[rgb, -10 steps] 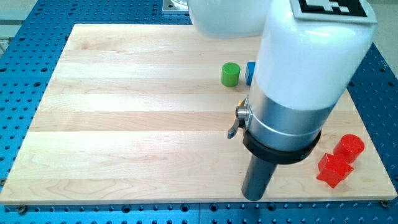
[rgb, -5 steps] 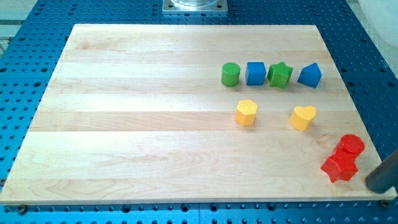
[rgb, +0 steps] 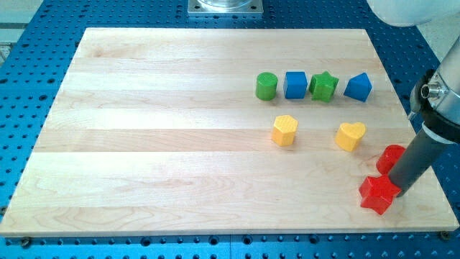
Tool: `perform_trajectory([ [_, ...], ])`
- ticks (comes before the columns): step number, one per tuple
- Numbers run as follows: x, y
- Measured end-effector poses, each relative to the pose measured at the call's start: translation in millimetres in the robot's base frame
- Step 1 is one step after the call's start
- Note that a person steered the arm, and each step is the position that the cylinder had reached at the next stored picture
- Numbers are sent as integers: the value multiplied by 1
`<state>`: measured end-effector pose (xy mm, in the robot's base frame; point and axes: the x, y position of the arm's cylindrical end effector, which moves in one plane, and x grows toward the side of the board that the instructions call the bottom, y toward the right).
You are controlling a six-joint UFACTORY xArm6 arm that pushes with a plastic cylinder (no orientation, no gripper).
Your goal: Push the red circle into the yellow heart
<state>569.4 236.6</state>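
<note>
The red circle [rgb: 391, 156] lies near the board's right edge, partly hidden behind my dark rod. The yellow heart [rgb: 350, 135] sits up and to the left of it, a short gap away. My tip [rgb: 400, 190] rests on the board just below the red circle, touching its lower right side, and right beside a red star [rgb: 377, 194] on its left.
A yellow hexagon [rgb: 284, 130] lies left of the heart. A row at the view's top right holds a green circle [rgb: 267, 85], a blue cube [rgb: 295, 84], a green star [rgb: 323, 86] and a blue block [rgb: 358, 87]. The wooden board [rgb: 144, 144] ends close to the right of my tip.
My rod left the middle of the board's near edge, went to the lower right corner, then came back in leftward. The red circle and red star have shifted left, and the star still meets the circle.
</note>
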Motion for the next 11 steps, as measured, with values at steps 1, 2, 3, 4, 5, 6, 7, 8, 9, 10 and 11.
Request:
perform_trajectory([
  [1, -18, 24],
  [2, -46, 40],
  [3, -21, 41],
  [4, -41, 24],
  [5, -56, 23],
  [6, -56, 23],
  [7, -54, -5],
  [8, -50, -23],
  [9, -44, -30],
  [10, -43, -38],
  [11, -49, -38],
])
